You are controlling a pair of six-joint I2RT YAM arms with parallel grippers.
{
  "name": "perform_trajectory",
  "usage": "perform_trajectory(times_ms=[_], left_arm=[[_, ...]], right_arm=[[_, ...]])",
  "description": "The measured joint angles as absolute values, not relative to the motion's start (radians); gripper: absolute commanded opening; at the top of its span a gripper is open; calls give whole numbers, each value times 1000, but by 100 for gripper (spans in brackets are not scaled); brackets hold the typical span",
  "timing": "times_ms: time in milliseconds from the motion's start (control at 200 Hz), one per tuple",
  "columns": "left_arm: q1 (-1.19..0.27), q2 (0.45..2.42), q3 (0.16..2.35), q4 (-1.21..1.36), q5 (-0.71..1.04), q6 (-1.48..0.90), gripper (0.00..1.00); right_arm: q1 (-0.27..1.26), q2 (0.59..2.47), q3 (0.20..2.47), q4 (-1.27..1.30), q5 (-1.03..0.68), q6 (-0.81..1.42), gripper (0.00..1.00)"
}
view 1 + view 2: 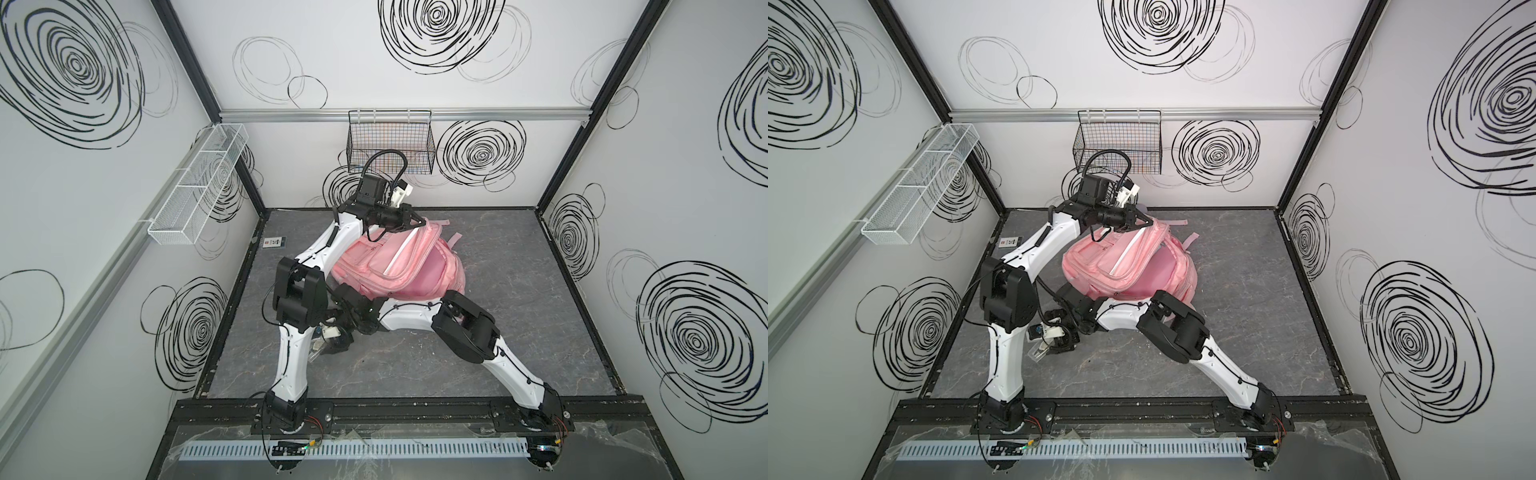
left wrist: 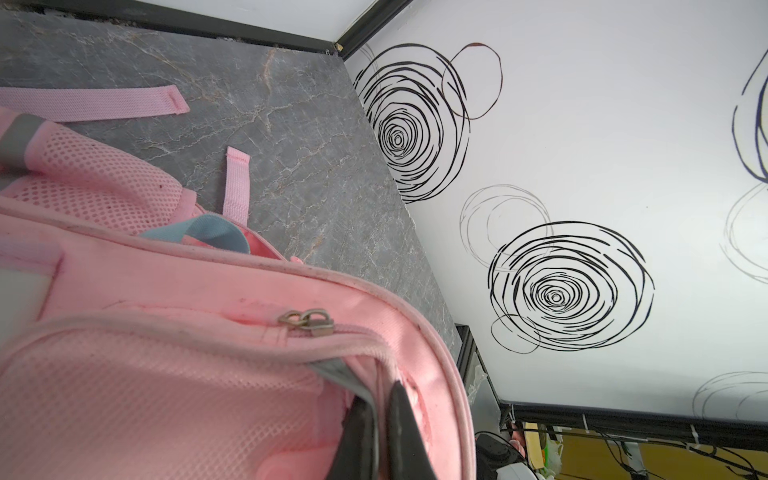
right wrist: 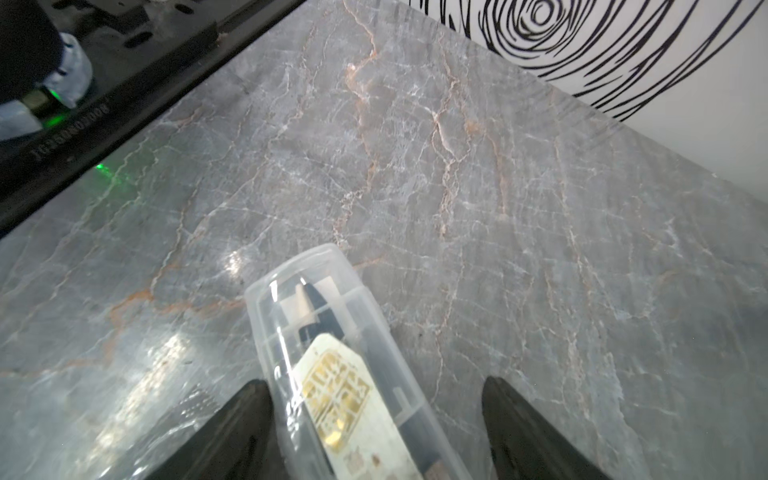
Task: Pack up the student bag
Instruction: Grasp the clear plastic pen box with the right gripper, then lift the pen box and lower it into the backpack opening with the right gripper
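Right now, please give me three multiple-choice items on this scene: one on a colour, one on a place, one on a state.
1. What colour is the bag?
A blue
B green
C pink

2. Where does the clear case lie?
A in the bag
B on the table
C on top of the bag

3. How does the right gripper stand?
A open, astride the case
B shut on the case
C shut on a strap

Key: 1 C, its fabric is pink; 2 B, grey table shows all around the case; 3 A, the fingers stand wide apart, one on each side.
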State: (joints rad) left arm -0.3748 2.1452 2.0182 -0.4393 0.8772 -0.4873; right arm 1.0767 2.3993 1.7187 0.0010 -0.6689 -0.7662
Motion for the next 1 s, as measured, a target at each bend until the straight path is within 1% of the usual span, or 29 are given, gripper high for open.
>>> perform_trajectory(times_ms=[85, 255, 365, 440, 550, 570, 665, 745, 895, 1001], left_arm=[[-375, 2145, 2015, -437, 878, -487, 0], [-375, 2143, 1993, -409, 879, -488, 0], [-375, 2137, 1978, -393, 879, -490, 0], [-375, 2134, 1974, -390, 878, -493, 0], [-375, 2133, 1971, -385, 878, -498, 0], [-375, 2133, 1970, -385, 878, -498, 0], [-375, 2131, 1964, -378, 878, -502, 0], [-376, 2123, 1953, -371, 875, -505, 0], [-378, 2109, 1929, -353, 867, -510, 0], [-378, 2094, 1902, -328, 863, -525, 0]], right_arm=[[1080, 2424, 1790, -96, -664, -767, 79], [1081, 2484, 1951, -321, -655, -759, 69], [1081, 2481, 1963, -398, -643, -738, 66], [1081, 2437, 1893, -411, -645, -721, 64], [1081, 2369, 1788, -408, -628, -714, 51], [1081, 2362, 1777, -408, -626, -709, 49], [1079, 2335, 1736, -395, -614, -683, 48], [1078, 2283, 1644, -341, -613, -649, 46], [1073, 2120, 1394, -251, -603, -541, 45], [1061, 1953, 1161, -160, -601, -407, 43]])
